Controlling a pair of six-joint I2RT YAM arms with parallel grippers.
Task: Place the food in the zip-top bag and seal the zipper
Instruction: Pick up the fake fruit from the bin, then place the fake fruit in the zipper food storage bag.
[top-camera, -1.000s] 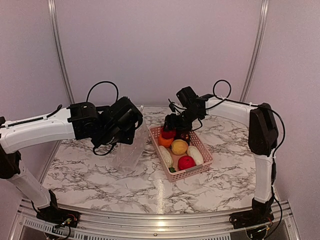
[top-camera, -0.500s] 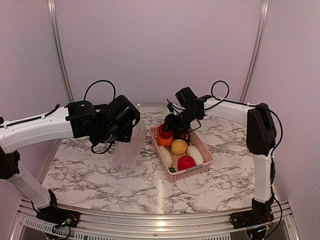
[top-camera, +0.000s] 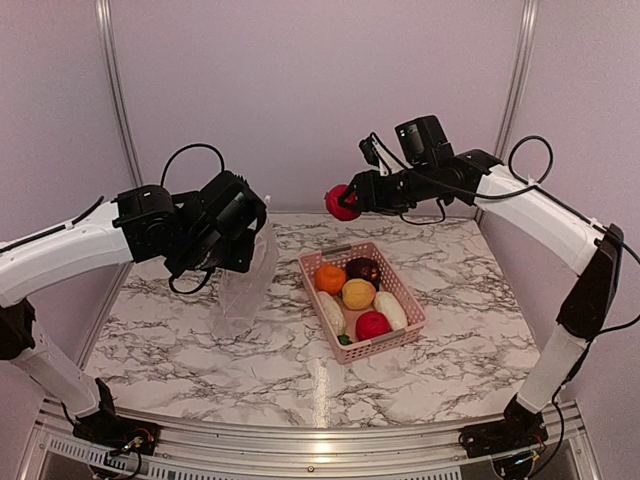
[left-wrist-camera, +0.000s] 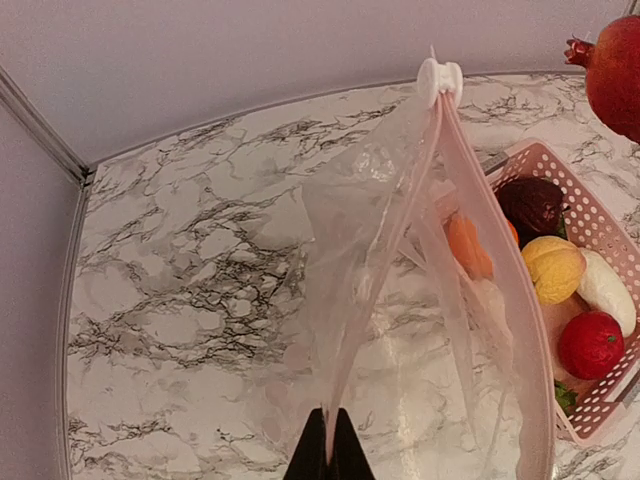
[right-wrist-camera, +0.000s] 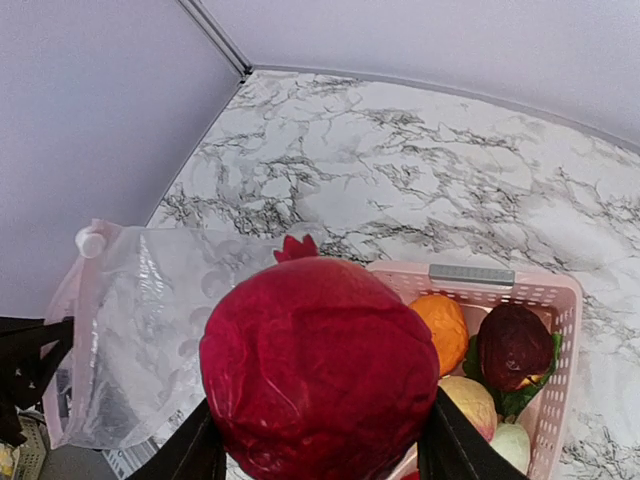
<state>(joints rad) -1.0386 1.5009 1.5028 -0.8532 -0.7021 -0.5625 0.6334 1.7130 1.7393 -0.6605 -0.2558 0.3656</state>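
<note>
The pomegranate (top-camera: 341, 202) is now hanging high above the pink basket (top-camera: 403, 290), just past its far-left corner, w/ the R gripper (top-camera: 356, 196) pinching it from both sides. A sec ago that gripper was sitting down in the basket's far-left corner, so the 1st piece of food is only just coming out. Probably it's heading next to the zip-top bag (top-camera: 245, 290), which is dangling left of the basket, w/ its bottom resting on the tabletop. The L gripper (left-wrist-camera: 327, 445) is pressed together on the bag's top edge and is holding it a bit higher than before. The zipper (left-wrist-camera: 389, 250) is running up from those fingers to the white slider (left-wrist-camera: 440, 78). The bag is looking empty to me. The orange shape seen thru the plastic is likely basket fruit behind it. Six pieces are still lying in the basket: orange (top-camera: 330, 278), dark purple (top-camera: 362, 269), yellow (top-camera: 358, 294), red (top-camera: 373, 324) and two pale long ones (top-camera: 331, 312). Hard to tell how wide the bag mouth is gaping. The L fingers are hiding behind the wrist in the top view, and the R fingertips are getting partly covered by the pomegranate in its wrist view.
</note>
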